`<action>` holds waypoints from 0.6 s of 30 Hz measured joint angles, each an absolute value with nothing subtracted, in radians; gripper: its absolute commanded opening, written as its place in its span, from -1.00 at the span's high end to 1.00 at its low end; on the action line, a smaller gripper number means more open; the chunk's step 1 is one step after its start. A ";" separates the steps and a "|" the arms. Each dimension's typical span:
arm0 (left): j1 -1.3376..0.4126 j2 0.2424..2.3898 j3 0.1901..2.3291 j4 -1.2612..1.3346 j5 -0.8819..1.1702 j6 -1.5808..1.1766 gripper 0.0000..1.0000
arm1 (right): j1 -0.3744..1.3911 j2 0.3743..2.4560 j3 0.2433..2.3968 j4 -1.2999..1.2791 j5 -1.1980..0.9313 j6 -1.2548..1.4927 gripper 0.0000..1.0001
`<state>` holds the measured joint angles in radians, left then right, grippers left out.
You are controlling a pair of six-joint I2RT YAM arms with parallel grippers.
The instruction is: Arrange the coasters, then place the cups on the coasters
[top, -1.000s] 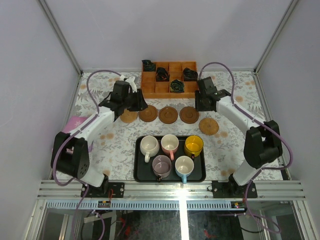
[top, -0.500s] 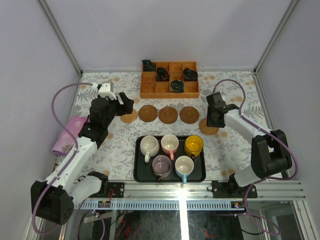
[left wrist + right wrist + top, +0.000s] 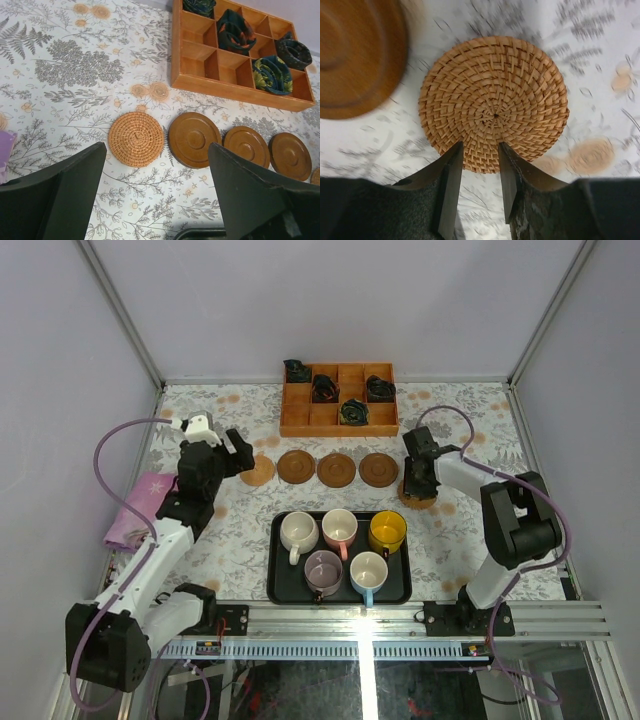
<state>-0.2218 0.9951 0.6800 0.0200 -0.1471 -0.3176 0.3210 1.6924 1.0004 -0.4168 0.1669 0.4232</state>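
Note:
Five coasters lie in a row below the box: a woven one (image 3: 258, 472) (image 3: 136, 138), three wooden ones (image 3: 296, 467) (image 3: 337, 469) (image 3: 378, 469), and a second woven one (image 3: 422, 502) (image 3: 494, 102) at the right end, slightly nearer. My left gripper (image 3: 232, 452) (image 3: 157, 150) hangs wide open, left of and above the first woven coaster, holding nothing. My right gripper (image 3: 412, 490) (image 3: 480, 147) stands over the right woven coaster. Its jaws are narrow but apart, with their tips at the coaster's near edge. The cups, cream (image 3: 298, 532), pink (image 3: 340, 528), yellow (image 3: 387, 532), mauve (image 3: 322, 570) and light blue (image 3: 368, 572), stand on a black tray (image 3: 277, 585).
An orange compartment box (image 3: 300, 420) (image 3: 200, 82) with dark rolled items stands at the back centre. A purple cloth (image 3: 135, 508) lies at the left edge. The tray's rim (image 3: 200, 234) shows just below my left fingers.
My left gripper opened and drew back left, off the left woven coaster. My right gripper came down from beside the box onto the right woven coaster.

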 measured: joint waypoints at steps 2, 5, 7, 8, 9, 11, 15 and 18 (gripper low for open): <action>-0.221 0.996 0.670 0.023 -0.163 -0.320 -0.66 | 0.318 1.719 1.022 -0.406 0.157 0.429 0.18; -0.216 1.004 0.655 0.026 -0.180 -0.325 -0.66 | 0.310 1.747 1.052 -0.400 0.146 0.434 0.19; -0.211 1.018 0.650 0.029 -0.184 -0.332 -0.66 | 0.292 1.769 1.079 -0.405 0.135 0.441 0.19; -0.207 1.033 0.650 0.032 -0.184 -0.336 -0.66 | 0.280 1.784 1.097 -0.406 0.128 0.445 0.20; -0.204 1.046 0.650 0.035 -0.183 -0.339 -0.66 | 0.271 1.794 1.108 -0.405 0.126 0.448 0.20; -0.199 1.081 0.650 0.038 -0.182 -0.344 -0.66 | 0.248 1.816 1.137 -0.408 0.114 0.456 0.19; -0.193 1.142 0.650 0.039 -0.179 -0.348 -0.66 | 0.215 1.858 1.193 -0.418 0.112 0.464 0.20; -0.190 1.165 0.651 0.051 -0.176 -0.351 -0.66 | 0.208 1.882 1.227 -0.441 0.115 0.464 0.20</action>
<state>-0.1898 1.1648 0.6506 0.0505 -0.1757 -0.3511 0.2081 1.8816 1.2274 -0.4408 0.1146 0.4644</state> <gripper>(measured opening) 0.829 0.402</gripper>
